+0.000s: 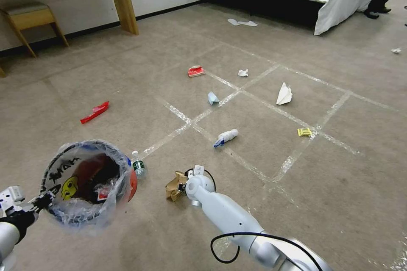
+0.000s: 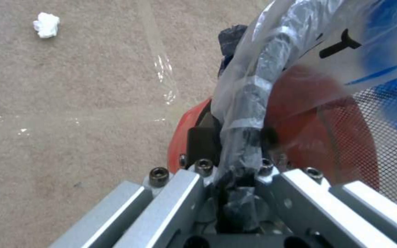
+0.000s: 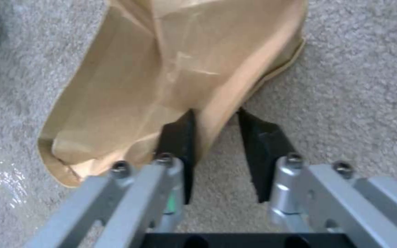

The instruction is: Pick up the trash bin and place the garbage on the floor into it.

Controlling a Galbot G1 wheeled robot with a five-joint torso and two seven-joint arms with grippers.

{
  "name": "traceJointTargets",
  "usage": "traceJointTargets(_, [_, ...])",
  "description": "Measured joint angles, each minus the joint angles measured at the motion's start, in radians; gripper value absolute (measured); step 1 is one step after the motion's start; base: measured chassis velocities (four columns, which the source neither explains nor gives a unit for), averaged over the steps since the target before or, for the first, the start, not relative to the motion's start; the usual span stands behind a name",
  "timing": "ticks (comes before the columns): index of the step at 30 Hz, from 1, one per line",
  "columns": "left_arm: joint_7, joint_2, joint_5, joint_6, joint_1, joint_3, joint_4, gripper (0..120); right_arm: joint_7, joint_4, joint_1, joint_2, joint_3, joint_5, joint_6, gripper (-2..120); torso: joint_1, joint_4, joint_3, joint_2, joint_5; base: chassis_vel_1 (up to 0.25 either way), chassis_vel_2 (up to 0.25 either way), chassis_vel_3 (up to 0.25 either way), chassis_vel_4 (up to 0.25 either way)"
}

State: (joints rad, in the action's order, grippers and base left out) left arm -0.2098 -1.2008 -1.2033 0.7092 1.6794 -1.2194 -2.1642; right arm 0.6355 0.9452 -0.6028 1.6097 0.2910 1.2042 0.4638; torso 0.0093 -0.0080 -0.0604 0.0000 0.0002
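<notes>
Down on the carpet just ahead of the robot, your right gripper (image 3: 214, 137) is parted around one edge of the crumpled brown paper bag (image 3: 162, 75) — one black pad is touching the paper fold, the other stands off it with a gap, so nothing is pinched yet. For a good grab, I'd get the pads a touch deeper over that fold before you close, because the edge is thin and floppy and will probably slide out if you only catch the lip. Close slow and squarely; paper like this tends to crush rather than resist, so you likely won't get much feel from it. The bag lies mostly beyond the fingertips, spreading away from the gripper, with the floor (image 3: 355, 69) bare under the free pad. Meanwhile your left gripper (image 2: 237, 179) is clamped on the bagged rim of the trash bin (image 1: 87, 182), holding it off the floor at the robot's left with its mouth tipped toward the head camera — there seems to be some litter inside already, though it's hard to tell through the liner. A small plastic bottle (image 1: 138, 165) sits just beside the bin, between it and the paper bag.
</notes>
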Motion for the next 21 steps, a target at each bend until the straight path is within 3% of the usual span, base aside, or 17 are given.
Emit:
traceJointTargets(7, [0.001,0.000,0.001,-0.001,-0.005,0.003,0.007,0,-0.018,0.007,-0.002,-0.002,0.006,-0.023,-0.005,0,0.000,-0.0005,0.000,0.000,-0.0006,0.000,0.000,0.000,0.000])
traceJointTargets(16, [0.001,0.003,0.002,-0.002,-0.015,0.003,0.028,0,-0.022,0.082,-0.021,-0.006,0.005,-0.033,-0.007,0,0.000,-0.0001,0.000,0.000,-0.0004,0.000,0.000,0.000,0.000])
traceJointTargets(21, [0.001,0.004,0.003,-0.003,-0.020,0.006,0.031,0,-0.027,0.172,-0.030,-0.068,0.002,-0.041,-0.026,0,0.000,-0.0003,0.000,0.000,-0.0005,0.000,0.000,0.000,0.000])
